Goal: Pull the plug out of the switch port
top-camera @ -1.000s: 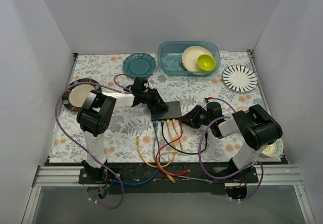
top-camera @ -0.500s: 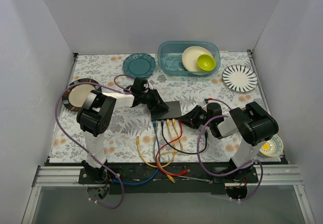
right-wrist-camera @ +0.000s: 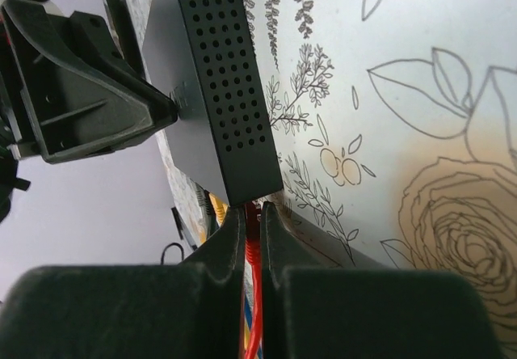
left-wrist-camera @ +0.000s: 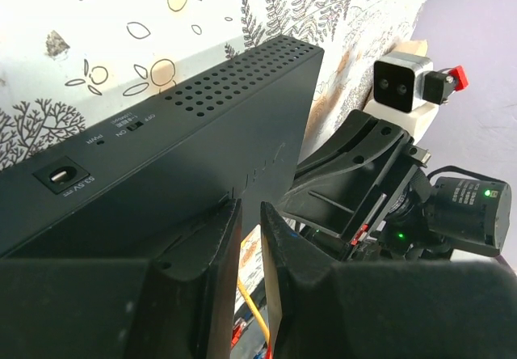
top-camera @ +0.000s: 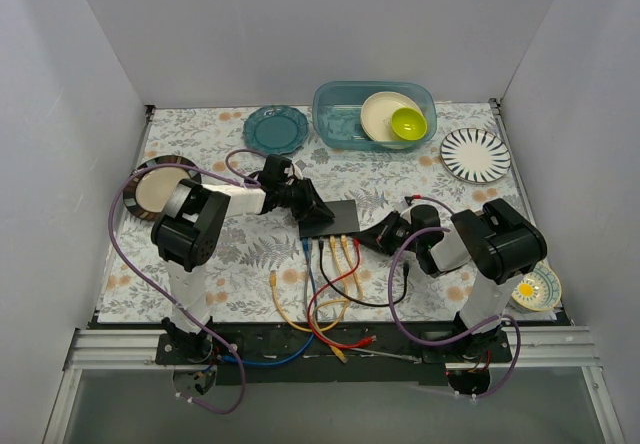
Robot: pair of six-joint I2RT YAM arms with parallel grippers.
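The flat black switch (top-camera: 335, 217) lies mid-table; it also shows in the left wrist view (left-wrist-camera: 202, 141) and the right wrist view (right-wrist-camera: 218, 68). Its sockets run along the near edge (top-camera: 330, 236), with several cables plugged in. My right gripper (top-camera: 372, 236) (right-wrist-camera: 251, 212) is at the switch's near right corner, shut on the red plug (right-wrist-camera: 253, 228) right at the socket; the red cable (top-camera: 345, 282) trails between the fingers. My left gripper (top-camera: 312, 212) (left-wrist-camera: 248, 213) rests on top of the switch near its middle, jaws nearly together with nothing between them.
Yellow (top-camera: 346, 256) and blue (top-camera: 307, 264) cables run from the switch to the near edge; the black one curls right and ends on the table. A teal plate (top-camera: 276, 128), a blue bin (top-camera: 325, 104) holding bowls, a striped plate (top-camera: 475, 154), a left plate (top-camera: 160, 186) and a small yellow plate (top-camera: 530, 289) ring the table.
My right arm's elbow has swung slightly, uncovering the small yellow plate; its gripper stays at the switch's corner. The left arm and the switch have not moved.
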